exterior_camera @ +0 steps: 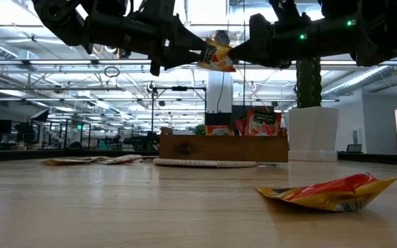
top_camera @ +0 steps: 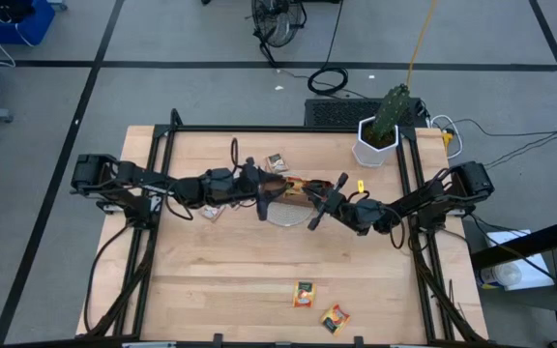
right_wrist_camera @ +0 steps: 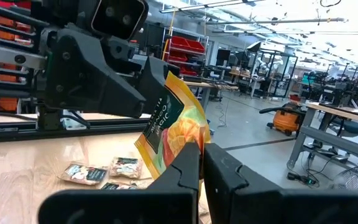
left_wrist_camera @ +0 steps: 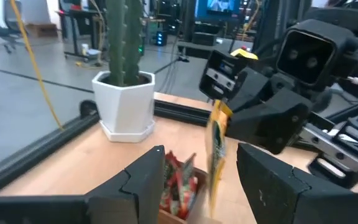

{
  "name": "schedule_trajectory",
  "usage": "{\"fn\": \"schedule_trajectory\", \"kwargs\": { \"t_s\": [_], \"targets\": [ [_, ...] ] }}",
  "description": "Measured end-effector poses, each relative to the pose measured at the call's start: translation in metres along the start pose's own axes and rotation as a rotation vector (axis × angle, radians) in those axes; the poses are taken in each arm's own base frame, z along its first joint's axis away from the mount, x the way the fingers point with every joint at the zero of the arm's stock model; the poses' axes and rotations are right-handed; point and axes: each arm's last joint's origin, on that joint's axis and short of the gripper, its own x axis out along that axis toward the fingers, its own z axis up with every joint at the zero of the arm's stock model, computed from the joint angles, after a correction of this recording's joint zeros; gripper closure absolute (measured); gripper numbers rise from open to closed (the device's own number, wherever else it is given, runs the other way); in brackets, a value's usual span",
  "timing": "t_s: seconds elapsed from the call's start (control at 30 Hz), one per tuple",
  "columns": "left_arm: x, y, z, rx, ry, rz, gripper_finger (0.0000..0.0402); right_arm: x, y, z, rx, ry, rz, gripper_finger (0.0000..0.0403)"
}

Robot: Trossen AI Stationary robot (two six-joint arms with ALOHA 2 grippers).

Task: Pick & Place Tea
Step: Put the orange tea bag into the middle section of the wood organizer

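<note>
The left gripper (left_wrist_camera: pixel 197 180) hangs in the air over the wooden tray (exterior_camera: pixel 222 147), its fingers spread apart with the orange-yellow sachet (left_wrist_camera: pixel 216 152) standing edge-on in the gap between them. Directly opposite, tip to tip, the right gripper (right_wrist_camera: pixel 201 165) has its fingers pressed shut on that sachet's side edge. Two more sachets (top_camera: pixel 319 305) lie well below-right of both grippers near the table's front edge.

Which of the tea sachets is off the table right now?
The orange-yellow sachet pinched in the right gripper, held up between both arms above the wooden tray. The other sachets lie on the table or stand in the tray.
</note>
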Motion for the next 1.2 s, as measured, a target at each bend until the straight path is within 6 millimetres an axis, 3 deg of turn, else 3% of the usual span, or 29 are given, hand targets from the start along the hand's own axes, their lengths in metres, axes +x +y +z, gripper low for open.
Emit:
{"fn": "schedule_trajectory", "kwargs": {
  "t_s": [0.57, 0.87, 1.2],
  "targets": [
    [0.001, 0.007, 0.002, -0.082, 0.001, -0.051, 0.0199, 0.0, 0.0, 0.001, -0.004, -0.005, 0.0, 0.0403],
    [0.009, 0.009, -0.01, -0.072, 0.031, -0.028, 0.0199, 0.0, 0.0, 0.001, -0.004, -0.005, 0.0, 0.0403],
    [0.009, 0.009, -0.006, -0.043, 0.001, -0.036, 0.02, 0.0, 0.0, 0.0, -0.009, -0.003, 0.0, 0.0403]
  ]
}}
